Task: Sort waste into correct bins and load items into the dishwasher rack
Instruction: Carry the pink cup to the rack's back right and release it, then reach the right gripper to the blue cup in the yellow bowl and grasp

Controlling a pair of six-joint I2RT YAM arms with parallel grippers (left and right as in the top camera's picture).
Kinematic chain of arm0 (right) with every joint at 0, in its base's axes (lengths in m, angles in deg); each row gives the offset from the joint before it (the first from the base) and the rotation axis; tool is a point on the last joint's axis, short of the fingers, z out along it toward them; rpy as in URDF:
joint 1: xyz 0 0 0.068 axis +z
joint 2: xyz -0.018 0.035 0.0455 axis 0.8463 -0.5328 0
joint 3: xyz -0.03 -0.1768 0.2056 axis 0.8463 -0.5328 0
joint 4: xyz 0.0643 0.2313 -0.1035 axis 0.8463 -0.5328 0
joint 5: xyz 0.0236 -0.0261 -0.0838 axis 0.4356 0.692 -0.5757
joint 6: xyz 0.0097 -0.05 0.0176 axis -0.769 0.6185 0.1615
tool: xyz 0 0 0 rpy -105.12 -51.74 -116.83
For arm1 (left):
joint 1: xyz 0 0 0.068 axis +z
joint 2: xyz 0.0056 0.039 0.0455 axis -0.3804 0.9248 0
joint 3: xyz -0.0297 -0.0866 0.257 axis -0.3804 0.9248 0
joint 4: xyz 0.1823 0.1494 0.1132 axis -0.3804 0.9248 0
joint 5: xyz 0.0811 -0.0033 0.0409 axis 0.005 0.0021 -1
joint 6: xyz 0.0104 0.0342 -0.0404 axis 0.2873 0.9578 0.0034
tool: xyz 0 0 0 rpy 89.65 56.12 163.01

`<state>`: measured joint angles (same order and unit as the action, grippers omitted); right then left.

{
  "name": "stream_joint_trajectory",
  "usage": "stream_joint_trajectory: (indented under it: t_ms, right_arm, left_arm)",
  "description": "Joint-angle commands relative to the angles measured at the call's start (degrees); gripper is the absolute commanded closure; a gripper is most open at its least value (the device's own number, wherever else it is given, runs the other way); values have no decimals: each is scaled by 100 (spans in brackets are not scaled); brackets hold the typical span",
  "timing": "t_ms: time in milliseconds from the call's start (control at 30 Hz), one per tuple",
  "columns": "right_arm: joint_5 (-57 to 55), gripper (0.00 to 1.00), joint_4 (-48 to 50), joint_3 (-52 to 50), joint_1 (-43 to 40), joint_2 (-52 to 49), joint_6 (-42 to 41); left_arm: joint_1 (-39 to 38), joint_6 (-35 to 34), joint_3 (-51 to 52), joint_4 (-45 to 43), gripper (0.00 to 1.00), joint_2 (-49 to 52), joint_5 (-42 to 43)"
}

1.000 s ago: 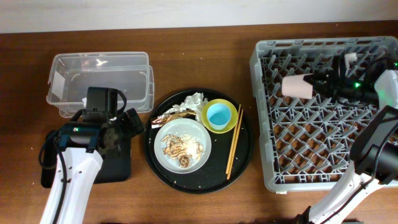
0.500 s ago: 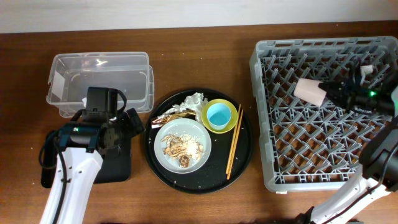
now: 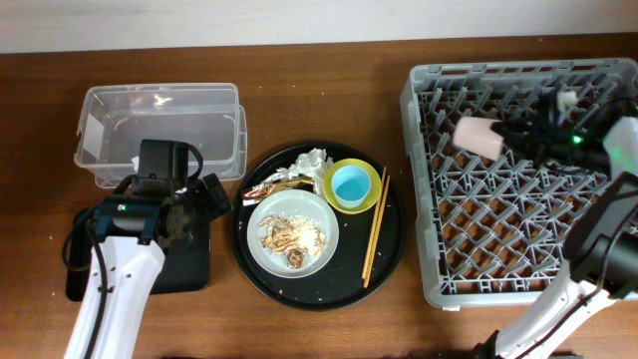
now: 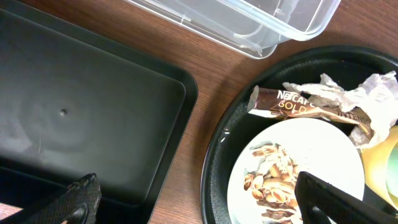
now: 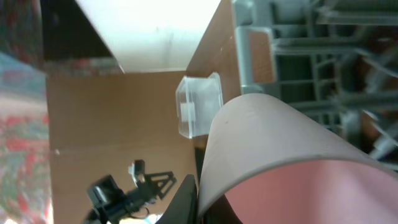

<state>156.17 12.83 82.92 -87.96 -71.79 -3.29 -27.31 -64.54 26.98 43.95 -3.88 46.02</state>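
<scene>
Right gripper (image 3: 510, 136) clamps the small pink cup (image 3: 478, 137) sideways over the dishwasher rack's (image 3: 419, 199) far side. Released tilted, it could land askew and roll. Left gripper (image 4: 206, 200) hangs open.

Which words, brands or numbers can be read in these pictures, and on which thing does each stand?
"NESCA…": on the foil wrapper, left wrist view; its last letters are lost in a crease.
"GOLD": same wrapper, the line below.
Smaller print further along the wrapper: too blurred to read.
No text shows on the clear tub, dishwasher rack or small pink cup.
</scene>
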Motion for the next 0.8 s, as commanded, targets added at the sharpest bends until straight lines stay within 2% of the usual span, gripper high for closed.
stream_joint_trajectory:
  t_ms: [0, 67, 167, 333, 600, 667, 767]
  right_arm:
    - [-149, 96, 243, -24, 85, -55, -245]
    - [-1040, 96, 435, -24, 42, -57, -752]
    - [-2308, 96, 459, -24, -70, -55, -1049]
    - [-2717, 89, 470, -22, -162, -55, -1132]
    - [-3379, 89, -50, 365, -302, -42, -1320]
    - [-3644, 89, -337, 625, -337, -39, -1322]
    - [-4658, 89, -743, 1213, -393, -28, -1770]
  left_arm:
    - [24, 48, -87, 11, 1, -37, -4]
    - [24, 48, -87, 11, 1, -37, -4]
    - [24, 48, -87, 11, 1, -37, -4]
    - [24, 48, -87, 11, 1, -37, -4]
    - [24, 48, -87, 11, 1, -37, -4]
    - [24, 48, -87, 11, 1, -37, -4]
    - [24, 48, -87, 9, 1, -37, -4]
